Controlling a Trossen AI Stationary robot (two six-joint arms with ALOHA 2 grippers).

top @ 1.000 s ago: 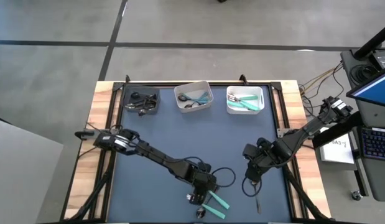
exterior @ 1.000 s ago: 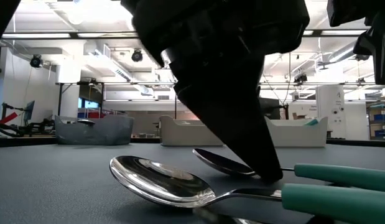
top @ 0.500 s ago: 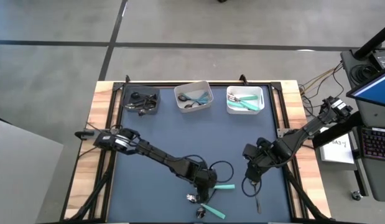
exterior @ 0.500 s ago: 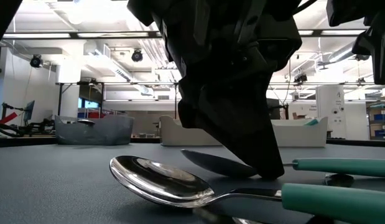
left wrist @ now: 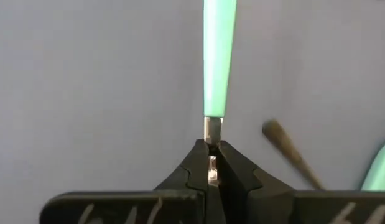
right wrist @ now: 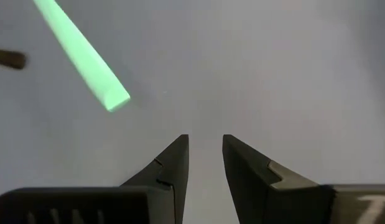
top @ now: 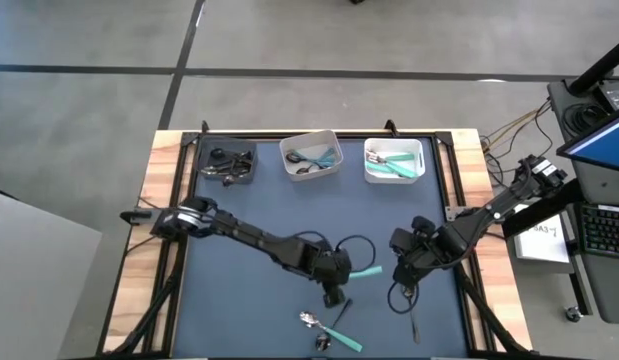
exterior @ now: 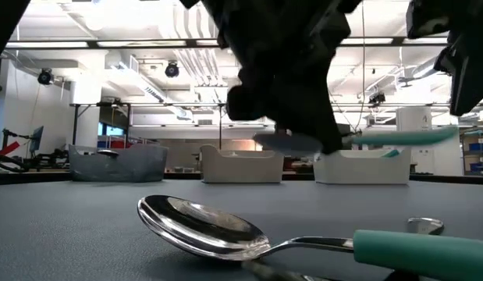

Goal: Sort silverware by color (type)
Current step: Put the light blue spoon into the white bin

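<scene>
We've got the left gripper (top: 335, 283) pinched tight on the metal neck of a teal-handled utensil (top: 365, 272), near the front-centre of the table. In the left wrist view the fingers (left wrist: 193, 163) meet on the shiny shank just below where the teal handle starts, so the handle sticks out straight ahead. Grabbing at the neck makes sense to us: it's thin, so the jaws close almost fully. In the low view the utensil (exterior: 397, 137) hangs level, clear of the mat, w/ its head showing just left of the gripper fingers.

Right gripper (top: 401, 278) sits just beside it on the right side of the table, holding nothing. Its fingers (right wrist: 170, 163) stand partly apart over bare mat, and the teal handle tip (right wrist: 86, 59) pokes into its wrist view from the other arm. It looks to us like it's waiting.

On the mat in front: a teal-handled spoon (top: 329, 331) lying flat (bowl up, handle pointing right in the low view (exterior: 202, 226)), and a dark-handled utensil (top: 413, 322) near the front right edge, thin and hard to make out.

At the back, the dark grey bin (top: 227, 160) holds dark pieces, while the middle white bin (top: 311, 155) and right white bin (top: 394, 160) both hold teal-handled ones. So our guess is the lifted piece is bound for one of the white bins; we can't tell which.
</scene>
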